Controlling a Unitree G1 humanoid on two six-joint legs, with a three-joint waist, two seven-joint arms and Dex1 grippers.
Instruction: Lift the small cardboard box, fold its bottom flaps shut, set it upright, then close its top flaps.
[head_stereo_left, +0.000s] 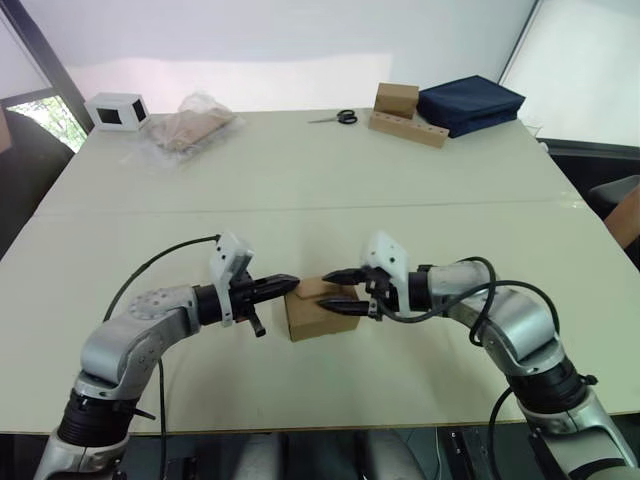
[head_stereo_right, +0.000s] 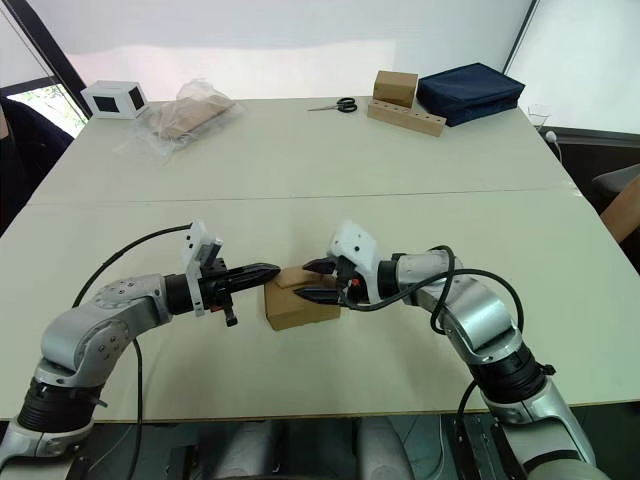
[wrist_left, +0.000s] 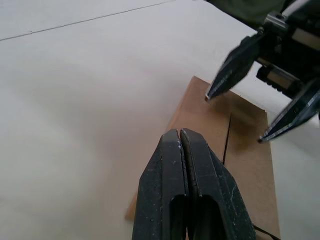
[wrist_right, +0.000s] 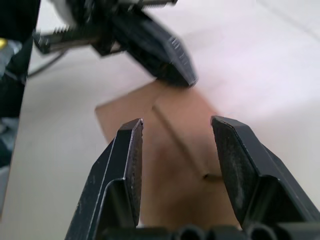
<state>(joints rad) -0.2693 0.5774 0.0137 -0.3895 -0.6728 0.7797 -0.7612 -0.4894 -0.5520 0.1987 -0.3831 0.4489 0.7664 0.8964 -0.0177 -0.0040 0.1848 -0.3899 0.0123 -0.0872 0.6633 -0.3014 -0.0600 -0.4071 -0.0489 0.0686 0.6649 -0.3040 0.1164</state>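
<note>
The small cardboard box (head_stereo_left: 316, 316) stands on the table between my two grippers. Its top flaps (wrist_left: 240, 145) lie folded flat, with a seam down the middle. The bottom flaps are hidden underneath. My left gripper (head_stereo_left: 290, 284) is shut, and its tips rest at the box's upper left edge (wrist_left: 180, 132). My right gripper (head_stereo_left: 332, 291) is open over the right side of the box top, one finger above the lid and one lower by the near face. From the right wrist, the open fingers (wrist_right: 132, 150) frame the lid, with the left gripper (wrist_right: 175, 70) beyond.
At the far edge of the table are a white box with dark windows (head_stereo_left: 118, 110), a plastic bag (head_stereo_left: 186, 128), scissors (head_stereo_left: 339, 118), a brown box on a long cardboard strip (head_stereo_left: 404, 116) and a navy bag (head_stereo_left: 470, 103).
</note>
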